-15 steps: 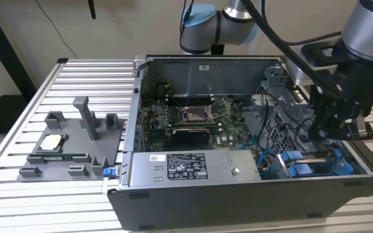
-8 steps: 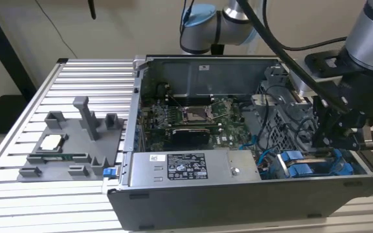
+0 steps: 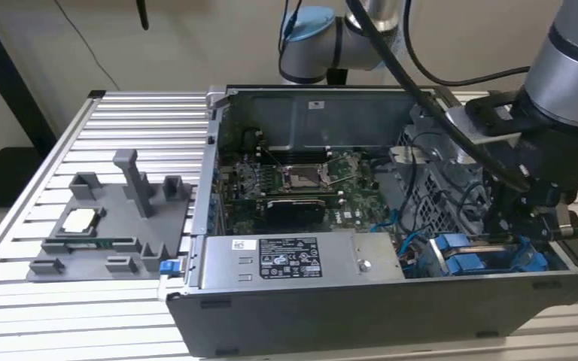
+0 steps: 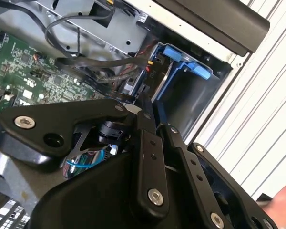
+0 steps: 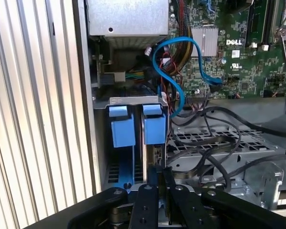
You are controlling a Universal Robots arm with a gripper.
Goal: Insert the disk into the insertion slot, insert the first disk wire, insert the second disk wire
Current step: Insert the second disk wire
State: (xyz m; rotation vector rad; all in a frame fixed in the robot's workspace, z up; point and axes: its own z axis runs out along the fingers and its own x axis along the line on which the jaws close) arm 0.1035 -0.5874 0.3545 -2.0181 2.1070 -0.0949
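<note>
The gripper (image 5: pixel 158 179) hangs straight over the slot (image 5: pixel 120 162), jaws closed on something thin beside the disk (image 5: pixel 153 143) standing on edge, its long axis running down into the bay.

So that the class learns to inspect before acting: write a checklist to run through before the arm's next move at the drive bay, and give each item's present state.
1. Disk in the insertion slot: its blue carrier stands in the bay. Ok.
2. Disk pushed fully home: cannot tell.
3. Gripper lined up over the disk's edge: ok.
4. Blue cable plugged into the disk: cannot tell; it loops down beside the carrier.
5. Black cables out of the gripper's way: not ok; they lie across the perforated cage right beside it.
</note>
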